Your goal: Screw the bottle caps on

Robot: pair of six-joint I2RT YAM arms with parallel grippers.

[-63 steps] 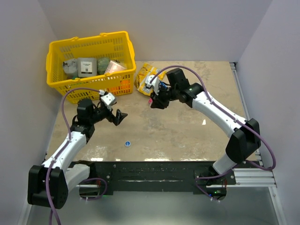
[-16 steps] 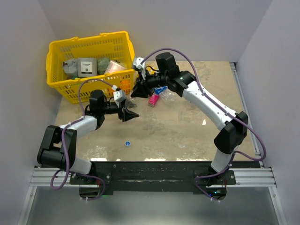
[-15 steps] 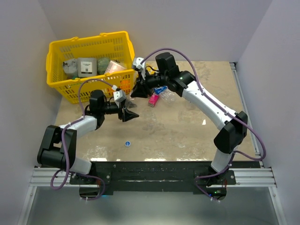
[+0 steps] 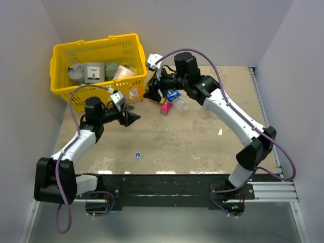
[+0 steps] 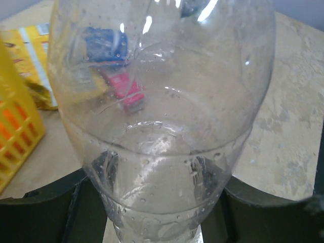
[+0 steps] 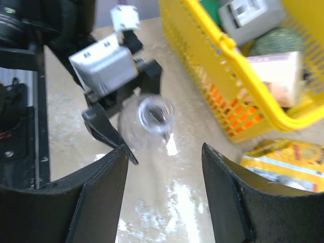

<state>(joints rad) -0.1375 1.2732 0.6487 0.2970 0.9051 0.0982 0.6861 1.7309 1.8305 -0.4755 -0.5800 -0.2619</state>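
I am watching the left gripper (image 4: 132,118) clamping a clear bottle (image 5: 162,126) by its narrower lower part, one finger pressing on each side. Through the right wrist camera the same bottle is pointing its open mouth up at the lens.

The right gripper (image 6: 164,149) is hanging at about 1 o'clock of the left one with its fingers spread and nothing between them. Half a second ago it was mostly closed and the two grippers were nearly tip to tip. Now the left gripper is sitting further toward 9 o'clock with its elbow drawn back, the right one is sitting slightly toward 12 o'clock, and the gap between them is wider.

A blue cap (image 4: 137,155) is lying on the table (image 4: 202,147) at 6 o'clock of the left gripper, well apart from it, in the same spot as before. A second bottle with a dark blue label (image 4: 174,96) is lying on its side at 3 o'clock of the right gripper. It is just beside a pink packet (image 4: 165,107), and neither has shifted.

The yellow basket (image 4: 96,88) is staying put at 10 o'clock, with a yellow packet (image 6: 283,159) lying near its corner.
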